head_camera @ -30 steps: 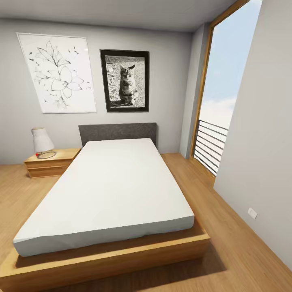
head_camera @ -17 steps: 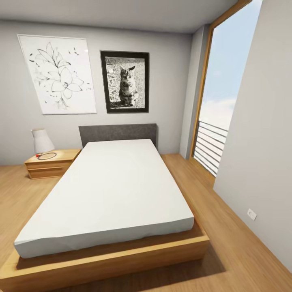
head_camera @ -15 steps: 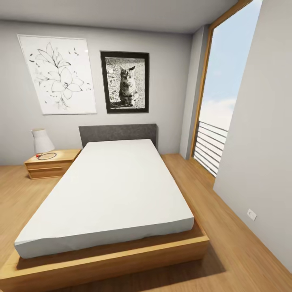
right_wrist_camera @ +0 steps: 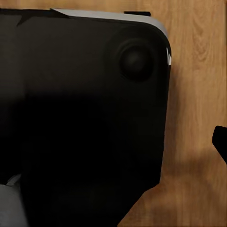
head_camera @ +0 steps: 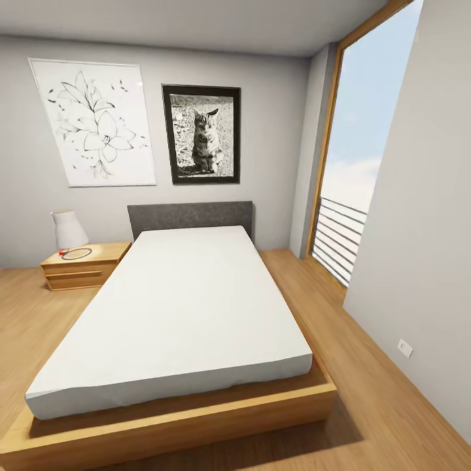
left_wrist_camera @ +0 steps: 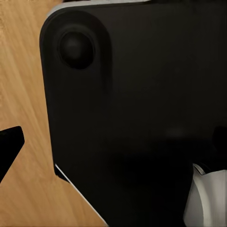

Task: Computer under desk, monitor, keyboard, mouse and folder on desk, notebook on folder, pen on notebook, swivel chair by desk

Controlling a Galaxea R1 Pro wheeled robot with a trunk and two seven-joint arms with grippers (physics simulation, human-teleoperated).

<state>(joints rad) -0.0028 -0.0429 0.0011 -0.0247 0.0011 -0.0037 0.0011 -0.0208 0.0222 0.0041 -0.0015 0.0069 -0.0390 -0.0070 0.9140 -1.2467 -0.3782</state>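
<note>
I am facing a bedroom wall with a bed (head_camera: 183,307); the desk, swivel chair, computer and the other task things are out of view. In the left wrist view a dark fingertip (left_wrist_camera: 8,146) pokes in beside the robot's black base (left_wrist_camera: 142,118), above the wooden floor (left_wrist_camera: 23,71). The right wrist view likewise has one dark fingertip (right_wrist_camera: 221,142) at the picture's edge, next to the black base (right_wrist_camera: 80,118). Nothing is seen between the fingers, and how the jaws stand cannot be read.
The large bed on a low wooden frame (head_camera: 196,418) takes up the middle of the room. A wooden nightstand (head_camera: 85,265) with a white lamp (head_camera: 67,230) stands at its far left. A tall window (head_camera: 356,163) and a grey wall (head_camera: 425,261) bound the floor strip (head_camera: 366,392) on the right.
The whole head view has shifted slightly: bed, nightstand and wall pictures sit a little lower and look a bit farther off, so the camera has moved. Nothing in the room has moved.
</note>
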